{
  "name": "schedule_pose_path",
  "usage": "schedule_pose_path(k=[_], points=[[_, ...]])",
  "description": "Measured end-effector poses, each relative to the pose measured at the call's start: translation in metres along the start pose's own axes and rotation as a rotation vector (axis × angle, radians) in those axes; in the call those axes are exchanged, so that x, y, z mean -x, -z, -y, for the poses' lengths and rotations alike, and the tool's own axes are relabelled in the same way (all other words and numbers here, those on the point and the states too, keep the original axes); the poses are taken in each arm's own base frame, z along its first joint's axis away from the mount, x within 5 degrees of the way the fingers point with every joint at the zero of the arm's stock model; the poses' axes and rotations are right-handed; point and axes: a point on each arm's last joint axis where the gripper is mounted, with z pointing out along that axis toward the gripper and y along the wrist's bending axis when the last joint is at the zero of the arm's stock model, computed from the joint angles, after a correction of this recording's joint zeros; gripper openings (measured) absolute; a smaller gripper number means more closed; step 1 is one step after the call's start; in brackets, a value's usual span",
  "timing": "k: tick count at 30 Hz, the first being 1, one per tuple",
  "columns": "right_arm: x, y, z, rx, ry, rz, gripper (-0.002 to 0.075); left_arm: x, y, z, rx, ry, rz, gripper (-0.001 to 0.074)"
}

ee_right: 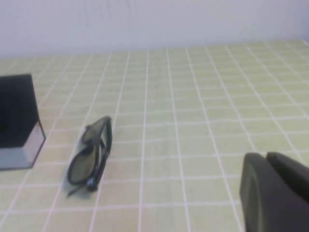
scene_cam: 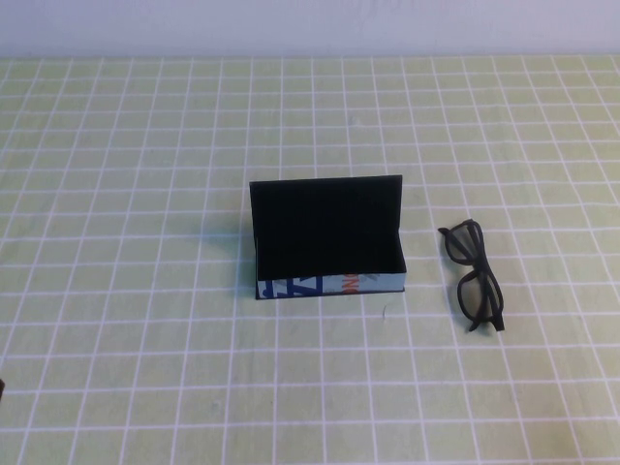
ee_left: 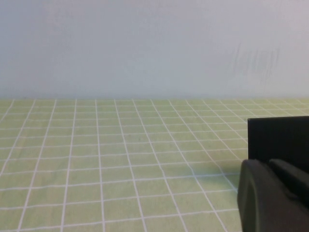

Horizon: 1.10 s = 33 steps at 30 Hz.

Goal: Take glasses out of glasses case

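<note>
The glasses case [scene_cam: 327, 237] stands open at the table's middle, its lid upright and its white printed strip facing me. Its black inside looks empty. The glasses [scene_cam: 475, 276] lie folded on the cloth just right of the case, apart from it. In the right wrist view the glasses [ee_right: 91, 154] lie beside the case's end [ee_right: 17, 116]. My right gripper [ee_right: 265, 157] is shut and empty, back from the glasses. My left gripper [ee_left: 268, 164] is shut and empty, with the case's lid [ee_left: 277, 137] beyond it. Neither gripper shows in the high view.
A green cloth with a white grid [scene_cam: 145, 291] covers the whole table. A pale wall [scene_cam: 310, 24] runs along the far edge.
</note>
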Motion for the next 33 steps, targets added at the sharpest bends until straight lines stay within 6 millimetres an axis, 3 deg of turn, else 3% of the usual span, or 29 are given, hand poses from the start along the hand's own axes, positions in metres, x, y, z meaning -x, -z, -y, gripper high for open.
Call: schedule_pose_path(k=[6, 27, 33], points=[[-0.014, 0.001, -0.001, 0.013, -0.001, -0.142, -0.0016, 0.0, 0.0, 0.0, 0.0, 0.0, 0.0, -0.0004], [-0.015, 0.001, -0.001, 0.013, -0.001, -0.149, -0.0017, 0.0, 0.0, 0.0, 0.0, -0.005, 0.0, -0.0004], [-0.015, 0.001, -0.001, 0.013, -0.001, -0.149, -0.0018, 0.001, 0.0, -0.007, 0.073, -0.128, 0.008, -0.0004]])
